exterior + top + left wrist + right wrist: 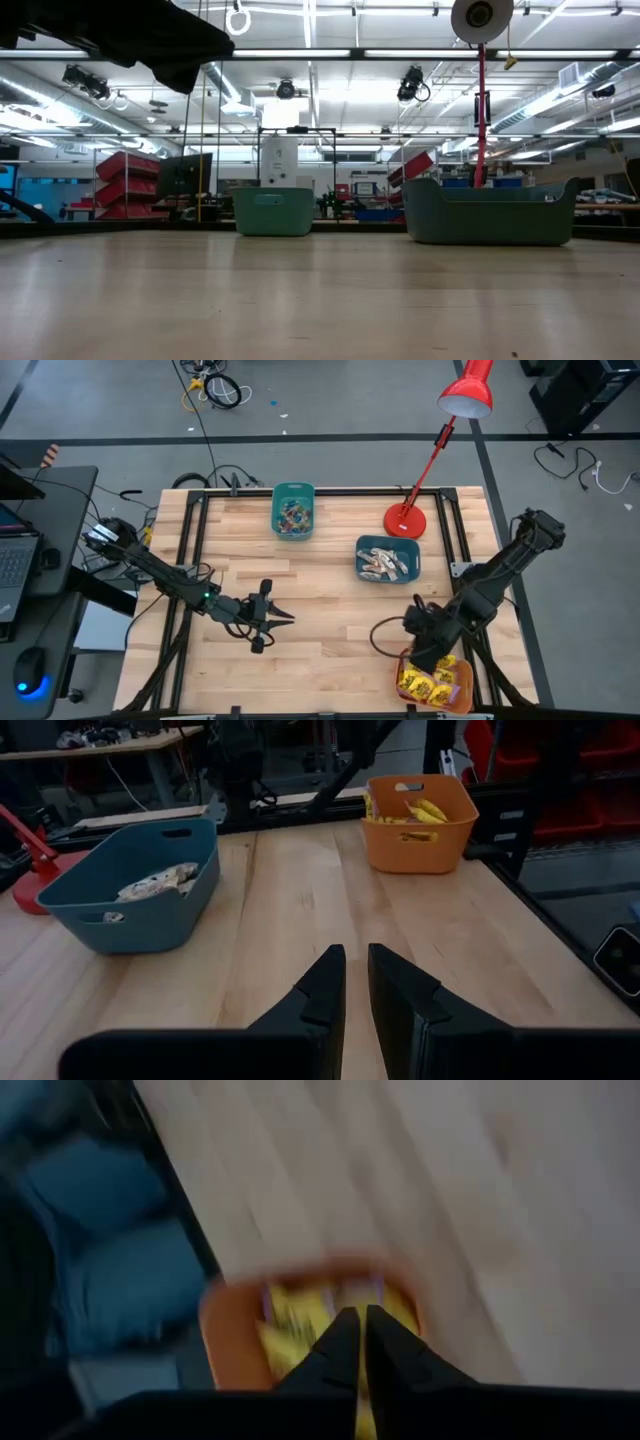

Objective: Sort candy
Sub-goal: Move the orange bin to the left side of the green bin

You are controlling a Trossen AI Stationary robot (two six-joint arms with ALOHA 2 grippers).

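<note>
- My right gripper [420,650] hangs just over the orange bin [463,698] at the near right corner of the table [320,600]. In its wrist view the two fingers [340,1342] sit pressed together, clenched on nothing I can see.
- The yellow packets [428,680] lie piled in that orange bin; from the left wrist camera I see them as yellow shapes poking above its rim [420,810].
- My left gripper [280,618] waits over bare wood near the table's middle, pointing toward the right side. Its fingers [320,990] stand almost together with only a narrow slit between them, and nothing is in it.
- The small colourful pieces [292,515] fill the light teal bin [294,490] at the far edge.
- The pale stick-shaped pieces [385,563] rest in the darker teal bin [360,545], just beside the base of the red lamp [405,520].
- From the low camera I only see the two teal bins' outer walls, no candy on the tabletop in front of them.
</note>
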